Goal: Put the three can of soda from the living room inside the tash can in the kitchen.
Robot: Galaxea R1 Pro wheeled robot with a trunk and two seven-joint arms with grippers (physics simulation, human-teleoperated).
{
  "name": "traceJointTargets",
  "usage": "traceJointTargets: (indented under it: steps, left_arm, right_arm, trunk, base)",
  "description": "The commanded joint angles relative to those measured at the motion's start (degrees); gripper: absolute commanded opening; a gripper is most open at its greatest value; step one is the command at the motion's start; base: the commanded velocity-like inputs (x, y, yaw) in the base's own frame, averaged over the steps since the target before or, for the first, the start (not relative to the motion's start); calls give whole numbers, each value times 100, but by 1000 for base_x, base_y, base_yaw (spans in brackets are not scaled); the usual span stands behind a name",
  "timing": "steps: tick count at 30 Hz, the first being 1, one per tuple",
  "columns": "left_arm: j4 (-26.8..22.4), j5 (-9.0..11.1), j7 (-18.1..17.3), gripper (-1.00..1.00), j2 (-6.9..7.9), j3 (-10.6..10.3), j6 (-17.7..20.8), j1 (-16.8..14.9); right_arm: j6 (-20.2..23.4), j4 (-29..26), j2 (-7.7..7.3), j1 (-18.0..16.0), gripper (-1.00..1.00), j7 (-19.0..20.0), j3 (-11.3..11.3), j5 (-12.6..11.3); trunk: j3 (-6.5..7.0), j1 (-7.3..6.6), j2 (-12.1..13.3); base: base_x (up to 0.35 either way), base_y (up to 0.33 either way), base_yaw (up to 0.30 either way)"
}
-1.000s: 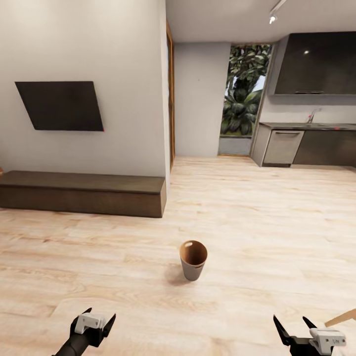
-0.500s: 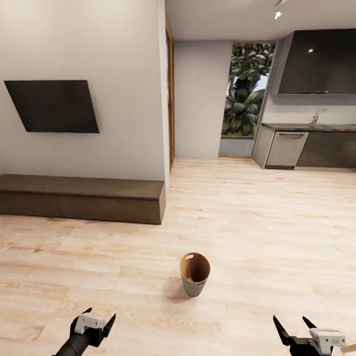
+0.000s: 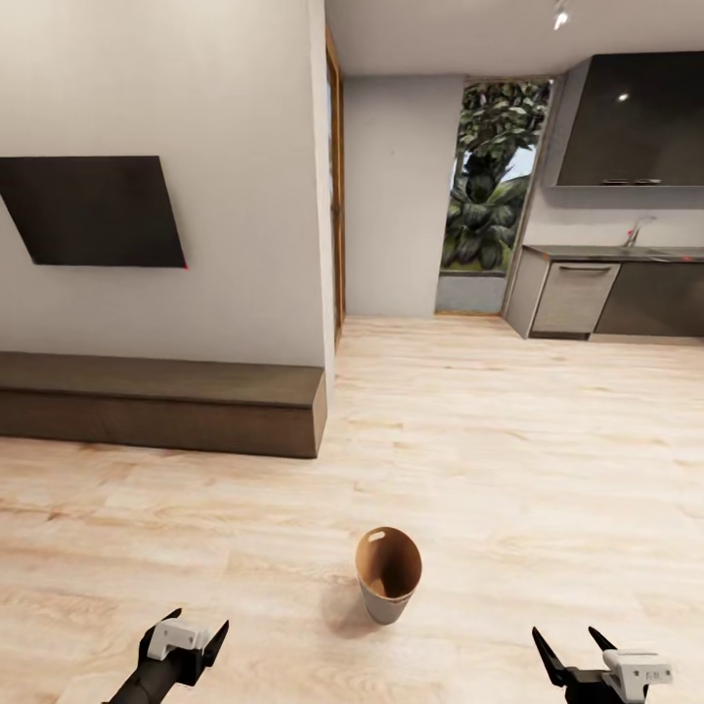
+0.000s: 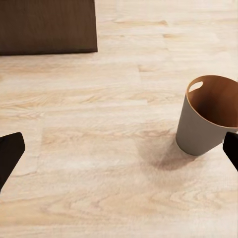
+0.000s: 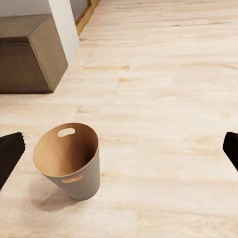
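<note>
Both arms are cut off at the near edge of the head view. The left hand (image 3: 186, 638) and right hand (image 3: 575, 657) hover spread wide, gripping nothing. Between them, slightly farther, the tash can (image 3: 388, 575) stands upright on the wood floor (image 3: 508, 460), its bottom hidden. Kitchen cabinets (image 3: 616, 298) lie far right.

head view high, both wrist views low, all sharing the tash can (image 3: 388, 589)

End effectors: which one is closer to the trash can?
Roughly equal, the right end effector perhaps slightly nearer; both are open and empty, flanking the trash can on the wood floor.
</note>
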Motion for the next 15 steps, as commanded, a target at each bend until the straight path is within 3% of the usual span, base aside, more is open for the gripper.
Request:
traceJointTargets:
  steps: [1, 8, 15]
  left_arm:
    - [0, 0, 0, 100, 0, 0, -1, 0]
    - [-3, 15, -8, 100, 0, 0, -22, 3]
    - [-1, 16, -9, 100, 0, 0, -37, 1]
  right_arm:
    - [0, 24, -2, 0, 100, -2, 39, 5]
    - [1, 178, -2, 0, 100, -17, 221, 166]
    - [1, 196, -1, 0, 100, -19, 246, 191]
  trunk:
    - [0, 0, 0]
    - [0, 0, 0]
    - [0, 0, 0]
  base:
    - [184, 0, 0]
    - [57, 0, 43]
    - [6, 0, 208]
